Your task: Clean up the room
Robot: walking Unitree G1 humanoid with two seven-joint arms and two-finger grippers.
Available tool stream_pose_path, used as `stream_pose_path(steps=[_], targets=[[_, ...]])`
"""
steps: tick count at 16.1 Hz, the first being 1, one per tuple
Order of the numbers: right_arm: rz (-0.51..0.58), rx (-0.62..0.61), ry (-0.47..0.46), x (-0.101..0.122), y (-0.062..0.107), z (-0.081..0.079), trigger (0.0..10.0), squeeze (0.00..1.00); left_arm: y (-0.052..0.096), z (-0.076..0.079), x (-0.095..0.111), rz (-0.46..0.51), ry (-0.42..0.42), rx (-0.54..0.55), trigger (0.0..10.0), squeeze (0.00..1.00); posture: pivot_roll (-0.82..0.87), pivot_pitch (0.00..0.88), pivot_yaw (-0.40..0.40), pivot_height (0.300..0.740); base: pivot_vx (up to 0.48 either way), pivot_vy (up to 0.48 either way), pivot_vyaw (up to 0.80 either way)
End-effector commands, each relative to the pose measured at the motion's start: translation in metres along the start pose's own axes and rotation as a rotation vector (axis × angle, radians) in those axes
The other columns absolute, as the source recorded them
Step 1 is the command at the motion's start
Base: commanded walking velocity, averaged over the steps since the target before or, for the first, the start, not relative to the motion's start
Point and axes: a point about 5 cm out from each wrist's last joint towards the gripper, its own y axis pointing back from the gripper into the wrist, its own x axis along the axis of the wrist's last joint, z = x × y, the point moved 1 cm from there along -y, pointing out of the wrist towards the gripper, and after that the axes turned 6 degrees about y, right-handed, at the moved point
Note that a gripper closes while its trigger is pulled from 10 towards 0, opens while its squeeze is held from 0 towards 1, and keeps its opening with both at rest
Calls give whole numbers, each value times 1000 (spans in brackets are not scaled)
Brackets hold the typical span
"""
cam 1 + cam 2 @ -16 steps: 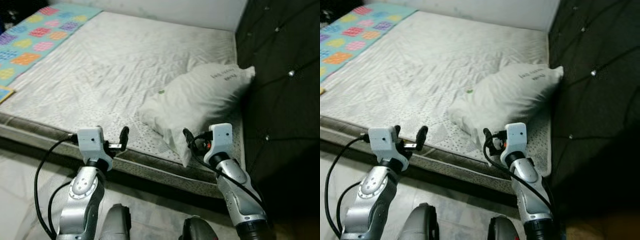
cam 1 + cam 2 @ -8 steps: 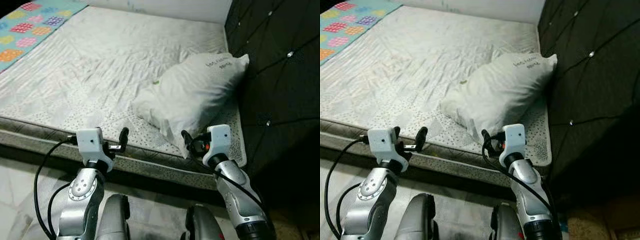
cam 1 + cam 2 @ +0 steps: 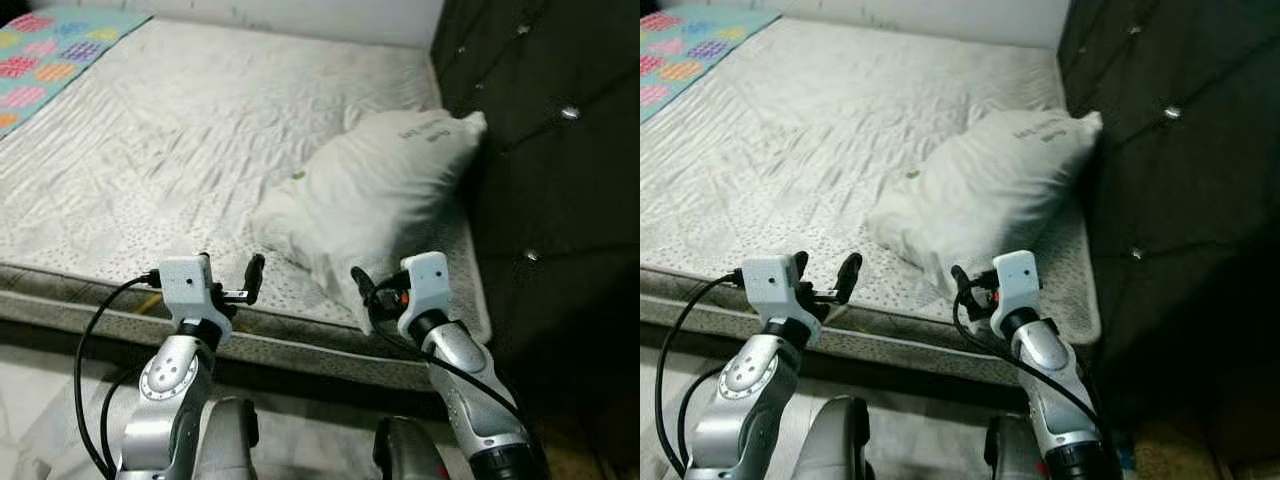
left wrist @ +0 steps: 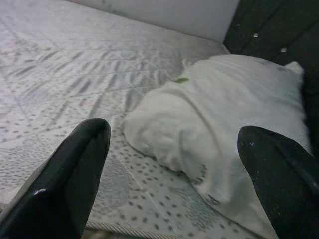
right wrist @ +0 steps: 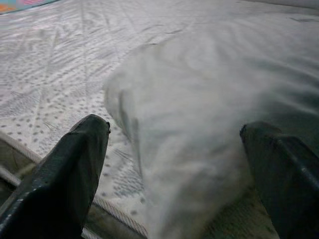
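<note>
A white pillow (image 3: pixel 375 195) with small dark writing lies crumpled on the bare grey-white mattress (image 3: pixel 150 150), its far end against the dark tufted headboard (image 3: pixel 540 150). Both arms are held up in front of the bed's near edge. My left gripper (image 3: pixel 826 270) is open and holds nothing, hovering over the mattress edge to the left of the pillow. My right gripper (image 3: pixel 385 290) is open too, just short of the pillow's near corner. Through the wrist views the left fingers (image 4: pixel 75 174) frame the pillow (image 4: pixel 219 124) from farther back, and the right fingers (image 5: pixel 70 169) frame it close up.
A colourful patterned blanket (image 3: pixel 50 50) lies on the mattress's far left corner. A small green speck (image 3: pixel 296 176) rests on the pillow's edge. The mattress's side band (image 3: pixel 300 345) runs just below the grippers. Pale floor (image 3: pixel 40 400) lies at lower left.
The camera has shifted right and a little closer, so the pillow and headboard sit more centrally and less of the blanket shows. Both arms have moved a little lower, grippers still open.
</note>
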Motion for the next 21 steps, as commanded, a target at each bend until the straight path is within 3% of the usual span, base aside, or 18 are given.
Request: stream_pose_path(steps=[1,4,8,14,19,21], targets=[[5,-1,31,2,-1,1,10000,0,1,0,3,11,-2,2,10000,0,36,148,-20,590,337,0,0],[-1,2,89,3,-3,3,10000,0,1,0,2,8,0,3,10000,0,38,149,-18,590,337,0,0],[8,6,44,4,-1,5,10000,0,2,0,-1,-10,-10,17,10000,0,37,152,-18,590,243,0,0],[11,-16,58,3,0,9,10000,0,4,-11,-3,-37,-40,91,10000,0,44,156,-16,590,0,0,0],[1,-28,52,-2,1,11,10000,0,1,-21,-2,-66,-82,95,10000,0,54,168,-15,590,0,0,800],[2,-48,18,-2,-1,13,10000,0,3,-27,-4,-81,-94,105,10000,0,59,171,-11,590,0,0,0]])
